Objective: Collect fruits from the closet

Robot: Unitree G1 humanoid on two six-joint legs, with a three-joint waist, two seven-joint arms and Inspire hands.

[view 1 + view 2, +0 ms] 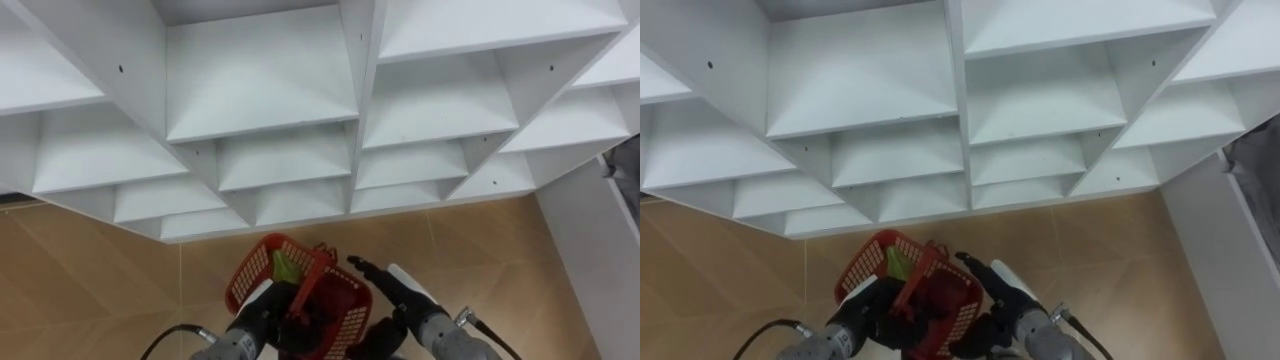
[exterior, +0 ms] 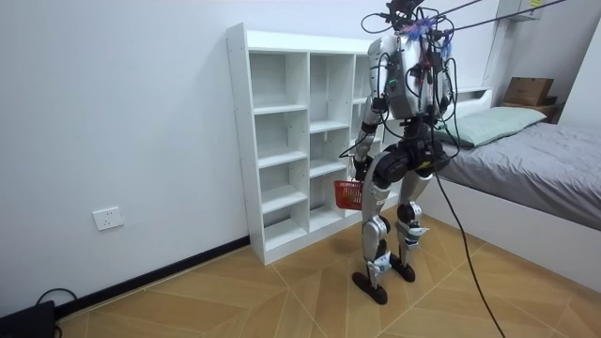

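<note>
The robot stands upright close in front of the closet (image 1: 260, 80), facing its open white compartments. Every compartment the head camera looks into appears bare, so my reading is that the picking is largely done and the step in hand is checking the closet for anything left.

The fruit I can see is already in the red basket (image 1: 248, 275), which hangs level with the closet's lower shelves, out over the wooden floor (image 1: 90, 270) and against the robot's front. Inside lie a green fruit (image 1: 285, 265) on the closet side and a dark red heap (image 1: 325, 300) on the side away from it (what kind of fruit, I cannot tell).

The left hand (image 1: 272, 303) sits at the basket's near edge with its fingers curled about the handle, carrying the basket. The right hand (image 1: 385, 285) is just beside the basket's other flank, fingers stretched out and apart, pointing towards the closet and holding nothing.

The basket's mouth faces up. Its long axis runs slantwise to the closet front, one corner aimed at the closet, and the handle crosses its short way.

The next move, as I judge it, calls for a look along the remaining compartments while the basket is kept level; if none holds fruit, the basket can be carried off.
</note>
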